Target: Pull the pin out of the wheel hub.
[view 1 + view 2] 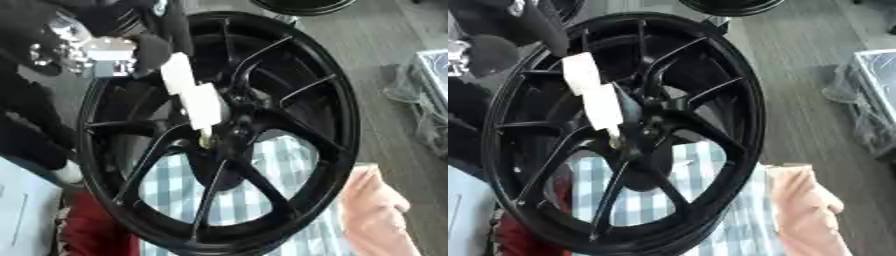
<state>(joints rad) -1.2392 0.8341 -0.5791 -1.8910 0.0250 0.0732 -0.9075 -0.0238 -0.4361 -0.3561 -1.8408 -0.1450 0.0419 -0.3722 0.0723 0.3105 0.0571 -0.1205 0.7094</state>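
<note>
Currently, status by component:

Wheel hub (229, 117): black spoked wheel lying flat on the cloth-covered support, face up. Judged reason: this exposes the hub centre for direct access along the pin axis.

Pin (206, 136): a small yellowish piece shows at the hub centre, just below the white part. It is judged to be the pin, not yet clear of the hub; how deep it sits cannot be told.

White part (194, 92): elongated white piece in two segments, running from upper left down to the hub centre. It is a piece fitted on the pin, not a fingertip of the robot.

Left hand (105, 52): enters from the upper left, black with silver joints, positioned over the rim and reaching toward the centre. Judged reason: it lines up with the pin for extraction. Fingers: state cannot be told; no clear view of curl or contact.

Right hand: not visible in either view.

Checked cloth (262, 200): blue-and-white fabric below the wheel, visible through the spokes. Judged purpose: padding under the rim.

Pink cloth (376, 210): lies at lower right, just beside the rim, not involved.

Red item (87, 227): lower left, beside the rim; identity unclear.

Floor (385, 45): grey planks to the right of the wheel.

Task stage: judged as approach or initial contact at the pin.

Risk: judged, an off-axis pull may bind the pin or tip the wheel.
</note>
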